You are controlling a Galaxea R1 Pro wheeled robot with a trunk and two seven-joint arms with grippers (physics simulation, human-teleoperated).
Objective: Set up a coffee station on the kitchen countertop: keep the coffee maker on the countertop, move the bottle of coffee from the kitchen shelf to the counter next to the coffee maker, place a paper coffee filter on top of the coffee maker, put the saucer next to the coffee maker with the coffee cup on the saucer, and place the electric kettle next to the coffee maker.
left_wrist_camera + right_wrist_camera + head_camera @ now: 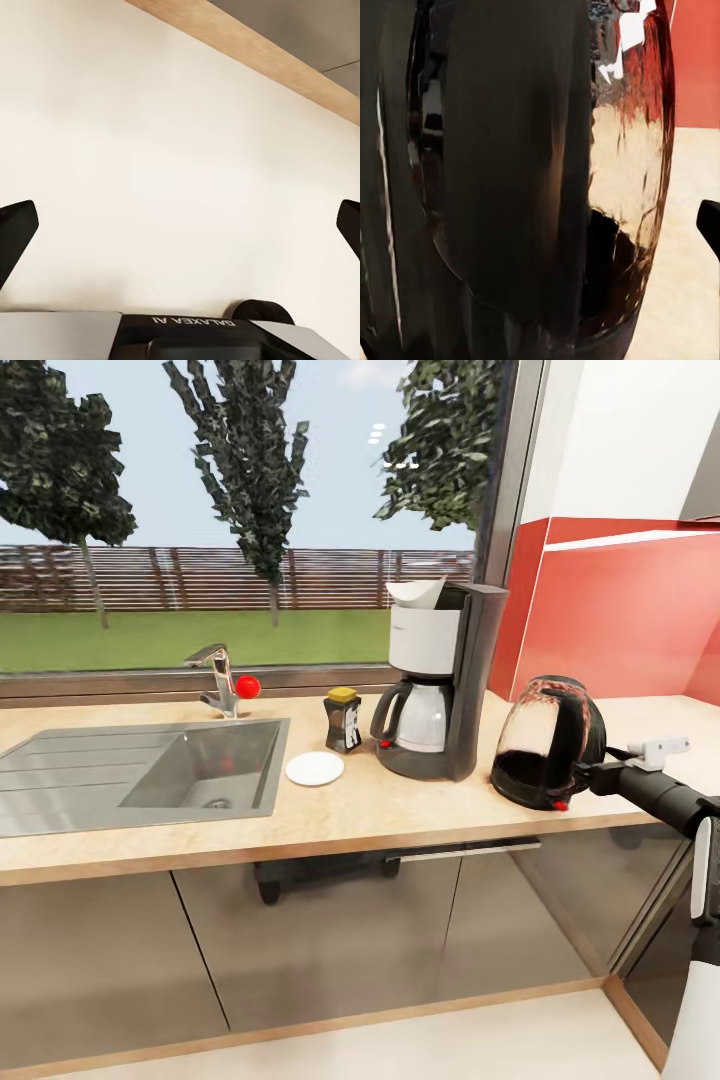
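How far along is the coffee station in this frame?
Done: coffee maker on the counter with a paper filter on top, coffee bottle and saucer beside it. In hand: the right gripper at the electric kettle beside the maker. Left: no cup on the saucer.

Coffee bottle [342, 720] left of coffee maker [437, 678], saucer [315, 768] before bottle, kettle [547, 742] right.

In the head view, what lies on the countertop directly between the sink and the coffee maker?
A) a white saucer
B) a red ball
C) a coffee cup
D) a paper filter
A: the white saucer lies flat on the countertop, between the sink and the coffee maker.
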